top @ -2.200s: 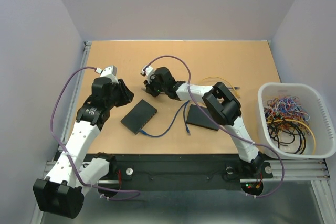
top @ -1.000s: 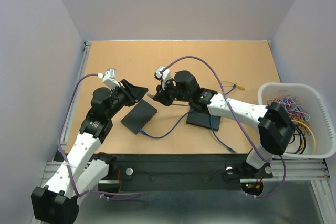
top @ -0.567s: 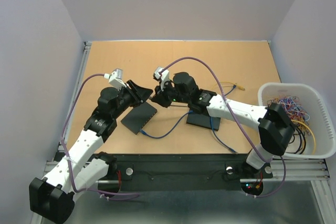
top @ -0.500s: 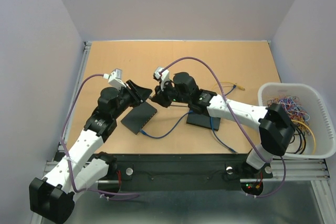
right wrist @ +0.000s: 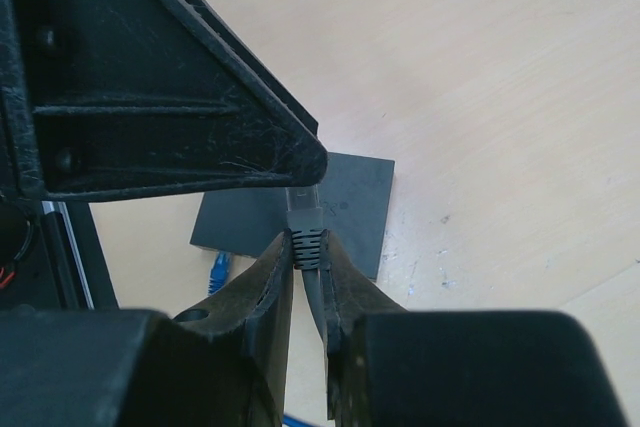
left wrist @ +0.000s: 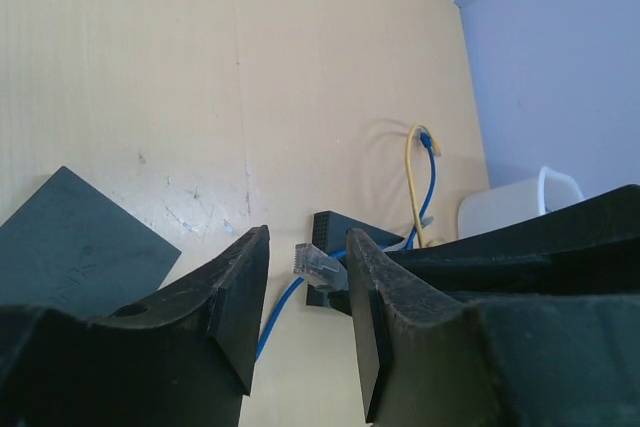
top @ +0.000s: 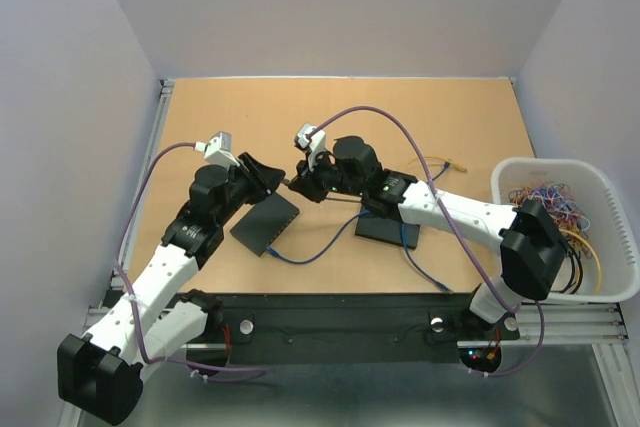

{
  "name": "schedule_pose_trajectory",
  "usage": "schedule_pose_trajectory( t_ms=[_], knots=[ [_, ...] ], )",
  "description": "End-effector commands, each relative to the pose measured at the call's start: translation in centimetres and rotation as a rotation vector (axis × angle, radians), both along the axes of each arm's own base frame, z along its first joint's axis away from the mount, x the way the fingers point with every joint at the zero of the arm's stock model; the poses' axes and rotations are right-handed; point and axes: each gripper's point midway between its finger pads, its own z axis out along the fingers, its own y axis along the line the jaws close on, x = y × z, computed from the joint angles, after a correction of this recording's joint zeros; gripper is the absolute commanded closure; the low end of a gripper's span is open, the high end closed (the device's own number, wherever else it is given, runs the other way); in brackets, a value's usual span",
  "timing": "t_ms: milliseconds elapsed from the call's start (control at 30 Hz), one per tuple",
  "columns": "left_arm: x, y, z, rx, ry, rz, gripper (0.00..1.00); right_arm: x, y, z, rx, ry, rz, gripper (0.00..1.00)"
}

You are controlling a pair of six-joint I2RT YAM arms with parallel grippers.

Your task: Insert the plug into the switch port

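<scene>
Over the middle of the tabletop (top: pixel 400 117) the right fingers (right wrist: pixel 272 277) pinch the limp cable (right wrist: pixel 316 292) behind its boot, the light, likely brittle-clipped plug (left wrist: pixel 318 264) sitting between the spread left fingers (left wrist: pixel 240 287), best gripped by its hard body.

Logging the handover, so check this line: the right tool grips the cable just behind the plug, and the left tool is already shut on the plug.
Not quite. The left tool is open: in the left wrist view its fingers flank the plug with a gap showing. The right tool does grip the cable just behind the plug.
</scene>
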Motion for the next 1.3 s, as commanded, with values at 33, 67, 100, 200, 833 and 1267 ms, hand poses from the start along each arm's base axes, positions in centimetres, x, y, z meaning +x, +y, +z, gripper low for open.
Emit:
schedule_pose_trajectory(
  t_ms=[33, 67, 100, 200, 833, 1267],
  knots=[
    [0.4, -0.7, 2.6, -0.039, -0.079, -0.024, 0.52, -0.8, 0.9, 3.6, 0.094, -0.055, 0.025, 1.00],
    [0.4, -0.8, 2.6, -0.047, -0.079, -0.026, 0.52, -0.9, 0.9, 3.4, 0.090, -0.053, 0.025, 1.00],
    [0.4, -0.9, 2.6, -0.053, -0.077, -0.032, 0.53, -0.9, 1.0, 3.6, 0.095, -0.051, 0.025, 1.00],
    [0.3, -1.1, 2.6, -0.063, -0.077, -0.041, 0.56, -1.0, 1.2, 3.7, 0.108, -0.052, 0.027, 1.00],
    [-0.2, -1.5, 2.1, -0.072, -0.068, -0.064, 0.97, -1.2, 1.8, 4.7, 0.213, -0.041, 0.004, 0.94],
    [-0.3, -1.6, 2.1, -0.075, -0.065, -0.069, 1.00, -0.8, 1.7, 4.9, 0.199, -0.048, -0.013, 0.71]
  ],
)
